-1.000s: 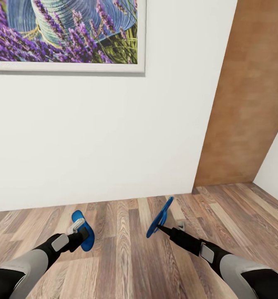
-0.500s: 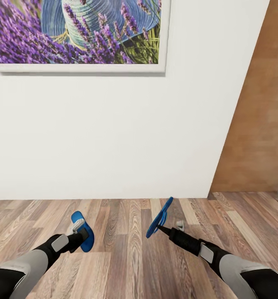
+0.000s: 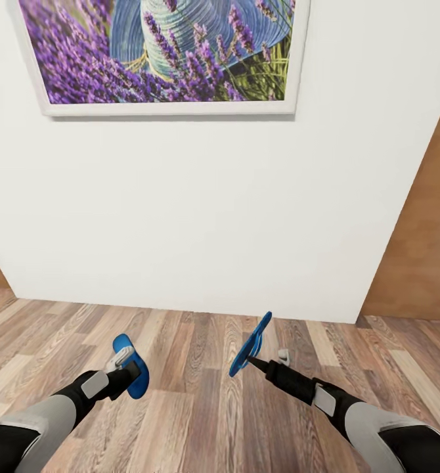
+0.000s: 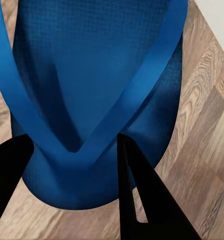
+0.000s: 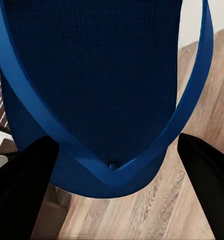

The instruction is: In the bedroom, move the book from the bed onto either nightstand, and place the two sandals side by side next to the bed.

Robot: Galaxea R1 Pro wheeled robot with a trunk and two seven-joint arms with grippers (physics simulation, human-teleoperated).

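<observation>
Each of my grippers carries one bright blue sandal above the wood-plank floor. The left gripper [image 3: 129, 369] is shut on a sandal [image 3: 132, 368] that lies nearly flat; in the left wrist view the sandal [image 4: 91, 100] sits between the black fingers [image 4: 142, 190]. The right gripper [image 3: 251, 360] is shut on the other sandal [image 3: 251, 345], held on edge and tilted upward; the right wrist view shows its sole and strap [image 5: 101, 90] between the dark fingers [image 5: 21, 190]. The book, bed and nightstand are out of view.
A white wall [image 3: 200, 217] stands close ahead with a framed lavender picture [image 3: 167, 52] hung high. A brown wood panel [image 3: 423, 249] runs along the right, and a sliver of brown shows at the far left. Plank floor [image 3: 200, 407] lies below my arms.
The whole view has swung: the picture and wall have shifted right in the frame and the brown panel has slid toward the right edge. Both arms hold their sandals as before.
</observation>
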